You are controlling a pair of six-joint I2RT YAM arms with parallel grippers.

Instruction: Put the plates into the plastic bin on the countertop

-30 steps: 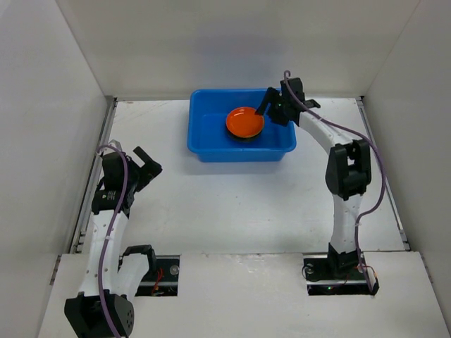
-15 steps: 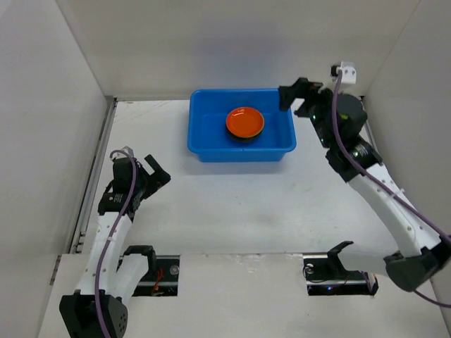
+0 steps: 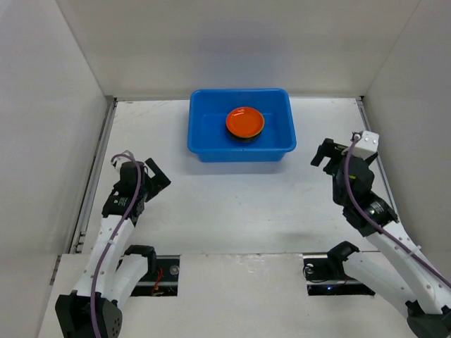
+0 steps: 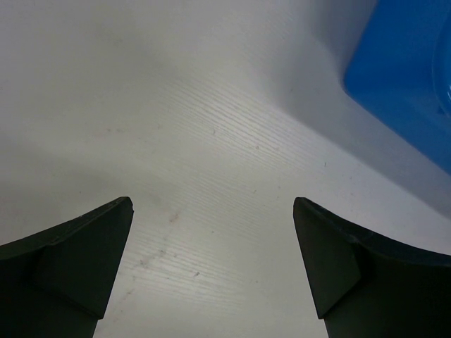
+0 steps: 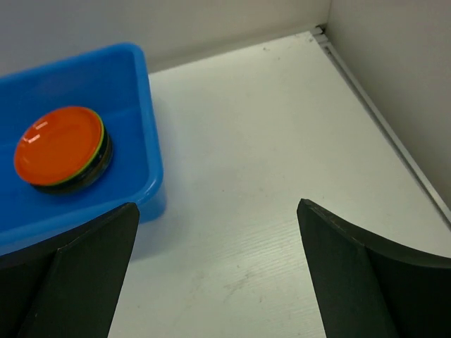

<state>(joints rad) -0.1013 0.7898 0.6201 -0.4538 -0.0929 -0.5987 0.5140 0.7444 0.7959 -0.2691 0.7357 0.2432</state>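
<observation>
The blue plastic bin (image 3: 204,130) stands at the back middle of the white countertop (image 3: 232,197). A stack of plates sits inside it with the orange plate (image 3: 244,121) on top; a lime green edge and a dark plate show beneath it in the right wrist view (image 5: 60,144). The other plates are hidden under the stack. My left gripper (image 3: 156,177) is open and empty over the countertop at the left. My right gripper (image 3: 324,153) is open and empty, to the right of the bin (image 5: 141,91). A corner of the bin shows in the left wrist view (image 4: 409,84).
White walls enclose the countertop on the left, back and right. A metal rail (image 3: 95,176) runs along the left edge and another along the right edge (image 3: 384,176). The arm bases sit at the near edge.
My right arm has pulled back from over the bin toward the near right, its gripper empty. My left arm shifted slightly toward the near side. The orange plate stays in the bin.
</observation>
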